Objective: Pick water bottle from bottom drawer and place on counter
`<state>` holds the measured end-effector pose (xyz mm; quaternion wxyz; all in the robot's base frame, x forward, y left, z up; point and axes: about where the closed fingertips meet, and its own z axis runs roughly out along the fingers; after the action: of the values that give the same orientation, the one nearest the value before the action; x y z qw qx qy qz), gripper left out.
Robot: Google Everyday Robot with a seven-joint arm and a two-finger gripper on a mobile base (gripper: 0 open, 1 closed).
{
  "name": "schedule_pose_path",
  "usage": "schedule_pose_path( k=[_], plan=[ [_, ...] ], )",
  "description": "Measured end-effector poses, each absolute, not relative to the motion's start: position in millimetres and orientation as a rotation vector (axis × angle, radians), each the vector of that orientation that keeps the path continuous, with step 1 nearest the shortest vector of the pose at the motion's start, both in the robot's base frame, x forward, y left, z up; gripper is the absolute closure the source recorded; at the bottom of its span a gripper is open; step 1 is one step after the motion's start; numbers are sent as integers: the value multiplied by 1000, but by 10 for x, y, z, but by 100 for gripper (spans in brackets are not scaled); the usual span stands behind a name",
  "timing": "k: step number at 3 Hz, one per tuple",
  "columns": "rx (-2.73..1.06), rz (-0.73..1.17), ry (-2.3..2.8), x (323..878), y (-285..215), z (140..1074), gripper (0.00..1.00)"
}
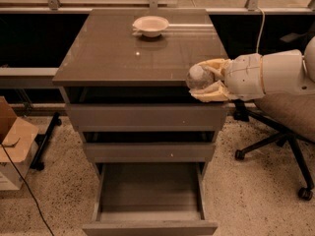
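Note:
My gripper (204,80) reaches in from the right on a white arm and is shut on the water bottle (198,77), a small clear bottle held upright between the cream fingers. It hovers at the front right edge of the counter (123,53), level with the top. The bottom drawer (150,200) is pulled open below, and nothing shows inside it.
A shallow cream bowl (150,25) sits at the back of the counter. Two shallower drawers (147,117) above the bottom one are slightly open. An office chair (285,127) stands to the right, a cardboard box (12,141) to the left.

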<state>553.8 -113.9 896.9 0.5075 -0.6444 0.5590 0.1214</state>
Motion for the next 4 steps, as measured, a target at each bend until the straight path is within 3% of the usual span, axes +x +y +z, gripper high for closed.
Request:
schedule_pose_path(
  k=[4],
  plan=[
    [-1659,31,1198,6545,-1055,9369,100]
  ],
)
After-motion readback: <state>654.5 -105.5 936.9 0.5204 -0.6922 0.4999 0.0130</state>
